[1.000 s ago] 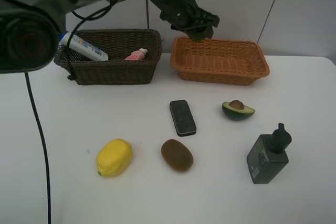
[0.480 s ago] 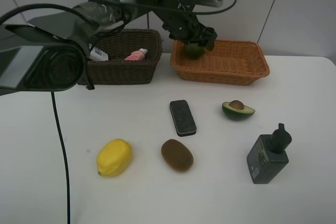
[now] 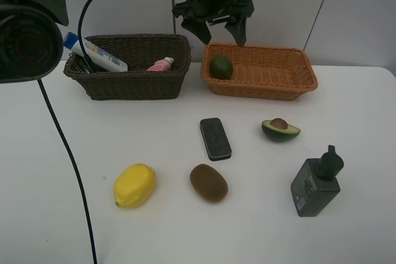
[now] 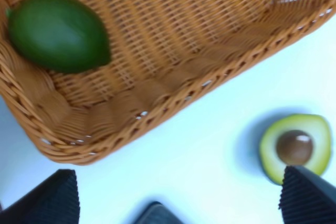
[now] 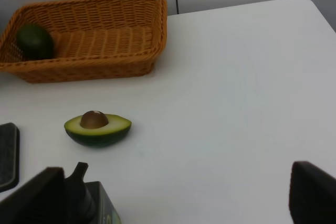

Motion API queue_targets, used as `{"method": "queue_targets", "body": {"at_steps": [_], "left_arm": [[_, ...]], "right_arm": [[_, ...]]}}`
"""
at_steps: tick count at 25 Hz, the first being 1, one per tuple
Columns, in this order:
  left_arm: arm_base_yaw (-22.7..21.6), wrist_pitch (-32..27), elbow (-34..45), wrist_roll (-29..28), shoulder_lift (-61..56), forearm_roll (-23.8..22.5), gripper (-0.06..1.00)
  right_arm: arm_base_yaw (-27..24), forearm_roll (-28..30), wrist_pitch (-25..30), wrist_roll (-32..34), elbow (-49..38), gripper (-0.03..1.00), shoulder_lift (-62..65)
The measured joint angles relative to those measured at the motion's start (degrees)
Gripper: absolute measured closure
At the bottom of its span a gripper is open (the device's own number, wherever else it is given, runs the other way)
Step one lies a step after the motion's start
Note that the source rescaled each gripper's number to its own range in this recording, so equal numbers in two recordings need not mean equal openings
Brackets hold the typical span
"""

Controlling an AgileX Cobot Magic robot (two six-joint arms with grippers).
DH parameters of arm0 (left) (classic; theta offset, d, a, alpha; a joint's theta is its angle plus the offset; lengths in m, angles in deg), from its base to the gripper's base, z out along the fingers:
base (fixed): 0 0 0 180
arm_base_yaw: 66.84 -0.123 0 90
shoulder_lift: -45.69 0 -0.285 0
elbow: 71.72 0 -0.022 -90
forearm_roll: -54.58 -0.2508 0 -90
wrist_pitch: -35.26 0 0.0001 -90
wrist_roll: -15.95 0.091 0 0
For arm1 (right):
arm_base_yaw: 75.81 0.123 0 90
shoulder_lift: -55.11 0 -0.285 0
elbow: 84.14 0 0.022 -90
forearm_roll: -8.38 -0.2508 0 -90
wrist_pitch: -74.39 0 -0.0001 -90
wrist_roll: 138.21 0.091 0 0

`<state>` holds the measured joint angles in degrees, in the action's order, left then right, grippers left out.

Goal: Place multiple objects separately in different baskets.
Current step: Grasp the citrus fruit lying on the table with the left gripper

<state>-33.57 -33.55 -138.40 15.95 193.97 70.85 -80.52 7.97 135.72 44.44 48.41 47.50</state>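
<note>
**Fruit (image 3: pixel 221 67) in orange-tan basket (image 3: pixel 291 88)**

Green fruit on its side at the left end of the orange-tan basket, close against the wicker wall. Left gripper (image 3: pixel 218 34) up above that end, clear of the fruit, fingers splayed wide and clasping nothing. Right gripper (image 5: pixel 173 195) outside the high view; in its own wrist view, fingers likewise parted and empty, with the dark grey pump bottle (image 3: pixel 317 183) just beside one of them.

In the dark brown basket (image 3: pixel 136 85): blue-capped white bottle (image 3: pixel 99 55) leaning over the left rim, small pink bottle (image 3: pixel 161 64) toward the right end.

On the table (image 3: pixel 359 153), all apart from one another: flat black block (image 3: pixel 215 138) at centre, halved avocado (image 3: pixel 280 129) cut face up to its right, brown kiwi (image 3: pixel 208 182) and yellow lemon (image 3: pixel 134 185) nearer the front, pump bottle upright at front right.
</note>
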Motion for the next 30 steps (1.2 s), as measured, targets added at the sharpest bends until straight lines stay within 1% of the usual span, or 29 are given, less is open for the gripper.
{"method": "queue_targets", "body": {"at_steps": [2, 4, 5, 7, 13, 16, 19, 21, 24, 26, 28, 30], "left_arm": [[0.52, 0.0, 2.23, -0.54, -1.43, 1.85, -0.06], [1.56, 0.0, 6.73, -0.67, -4.71, 2.24, -0.06], [2.23, 0.05, 10.4, -0.67, -6.81, 2.19, -0.06], [3.4, 0.1, 18.94, -0.74, -13.01, 1.38, -0.06], [4.98, 0.21, 51.49, -1.85, -34.42, -3.33, -0.06], [4.98, 0.04, 64.83, -1.85, -42.7, -6.16, -0.06], [4.98, 0.04, 74.71, -0.72, -47.28, -9.81, -0.06], [4.98, 0.41, 79.71, 0.0, -47.5, -11.28, -0.06], [4.98, 5.15, 83.98, 3.15, -45.77, -10.77, -0.06], [4.98, 8.92, 84.9, 5.05, -43.81, -9.31, -0.06], [4.98, 11.34, 85.08, 6.54, -41.69, -7.53, -0.06], [4.98, 13.5, 85.08, 7.09, -39.54, -6.88, -0.06]], "right_arm": [[0.0, 0.0, 0.0, 0.0, 0.0, -0.03, 0.0], [0.0, 0.0, 0.0, 0.0, 0.0, -0.03, 0.0], [0.0, 0.0, 0.0, 0.0, 0.0, -0.03, 0.0], [0.0, 0.0, 0.0, 0.0, 0.0, -0.03, 0.0], [0.0, 0.0, 0.0, 0.0, 0.0, -0.03, 0.0], [0.0, 0.0, 0.0, 0.0, 0.0, -0.03, 0.0], [0.0, 0.0, 0.0, 0.0, 0.0, -0.03, 0.0], [0.0, 0.0, 0.0, 0.0, 0.0, -0.03, 0.0], [0.0, 0.0, 0.0, 0.0, 0.0, -0.03, 0.0], [0.0, 0.0, 0.0, 0.0, 0.0, -0.03, 0.0], [0.0, 0.0, 0.0, 0.0, 0.0, -0.03, 0.0], [0.0, 0.0, 0.0, 0.0, 0.0, -0.03, 0.0]]}}
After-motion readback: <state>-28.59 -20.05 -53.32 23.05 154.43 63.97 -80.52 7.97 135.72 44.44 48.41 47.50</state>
